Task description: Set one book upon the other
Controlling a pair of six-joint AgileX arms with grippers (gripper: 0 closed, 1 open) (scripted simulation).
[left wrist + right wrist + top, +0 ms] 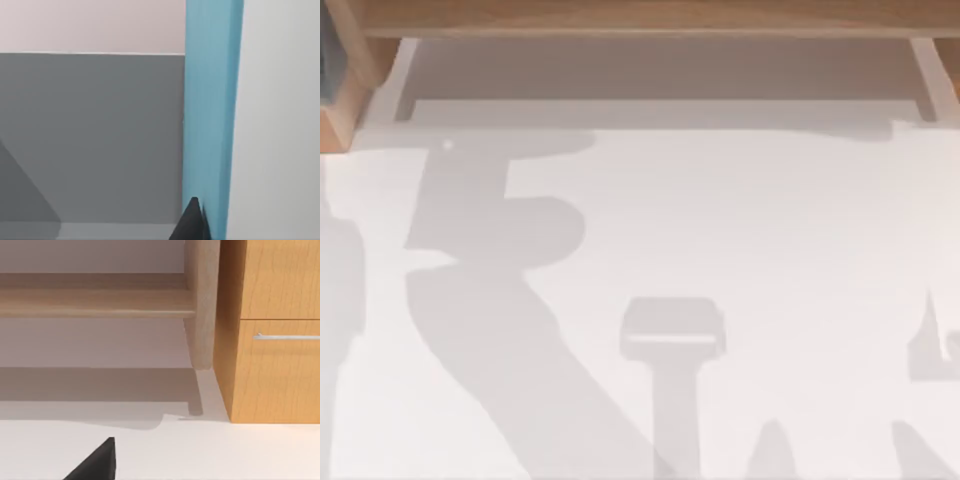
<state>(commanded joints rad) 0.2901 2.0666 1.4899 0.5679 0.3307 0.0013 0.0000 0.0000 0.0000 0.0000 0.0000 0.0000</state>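
A light blue book (210, 110) stands on edge in the left wrist view, close to the camera, against a grey surface. One dark fingertip (192, 225) of my left gripper lies against the book's lower edge. The other finger is hidden, so I cannot tell whether the book is gripped. A dark teal sliver (328, 60) at the far left edge of the top view may be this book. The other book is out of view. In the right wrist view one dark fingertip (95, 465) of my right gripper hangs over the white table (225, 450).
A wooden shelf unit (640, 18) runs along the table's far edge, with a recess under it. The right wrist view faces a wooden cabinet with a handled drawer (280, 355) and a shelf post (202, 305). Arm shadows lie across the white tabletop (770, 220).
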